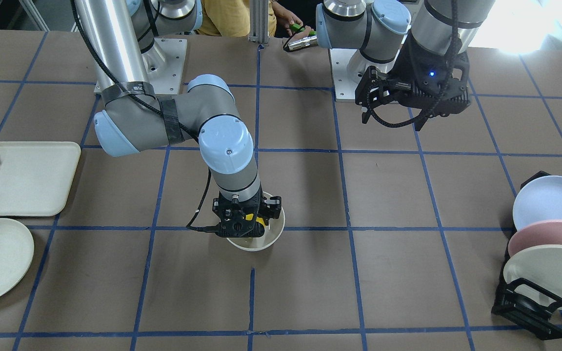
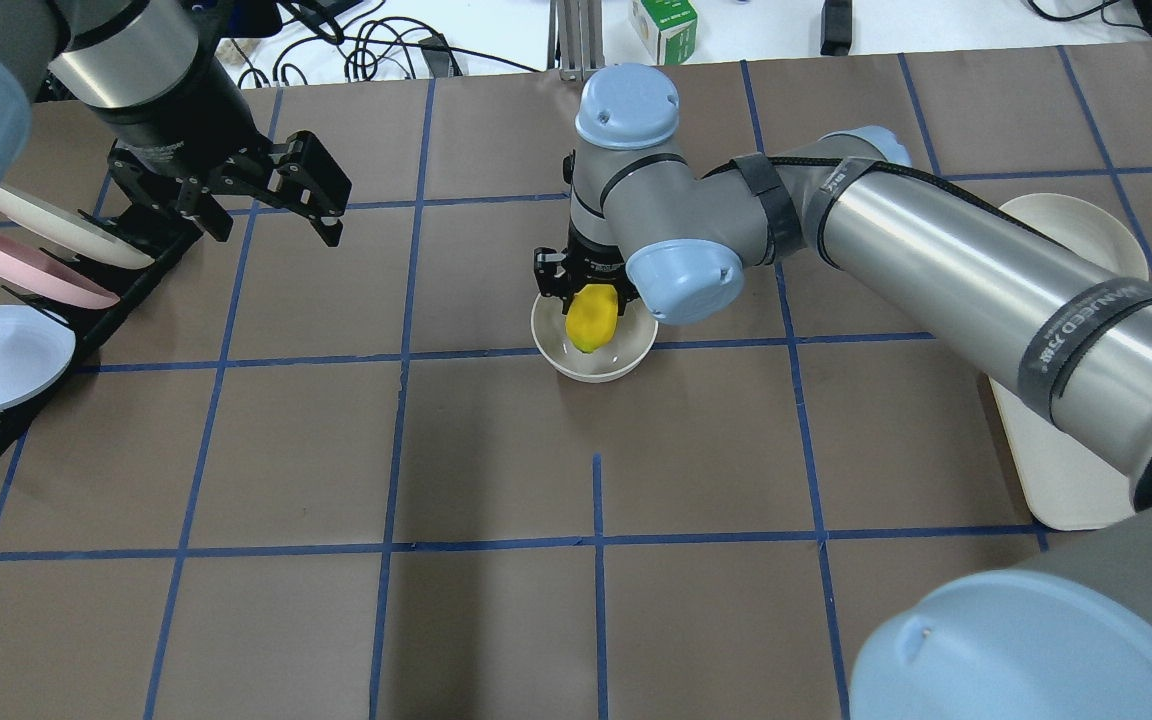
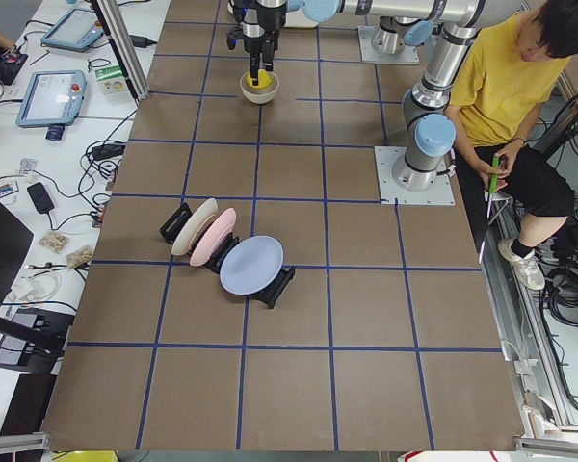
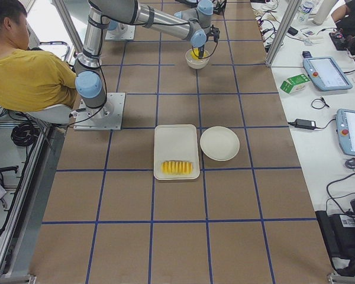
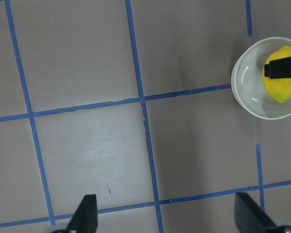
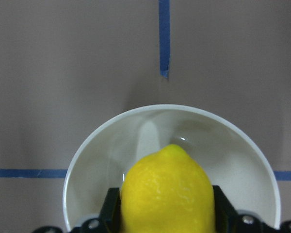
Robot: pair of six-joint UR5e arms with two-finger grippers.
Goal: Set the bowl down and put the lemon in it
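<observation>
One lemon (image 2: 591,317), clamped in the right gripper (image 1: 250,219), is held within the bowl (image 2: 626,362) at mid-table, best lowered nearer the bottom before being gently released; the left gripper (image 2: 266,205) is spread empty, well apart.

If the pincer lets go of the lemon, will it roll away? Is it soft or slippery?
Probably it rolls little: the lemon is oval, and the curved wall of the bowl should catch it. It looks firm, undented in the right pincer. Its dimpled skin likely grips well.
</observation>
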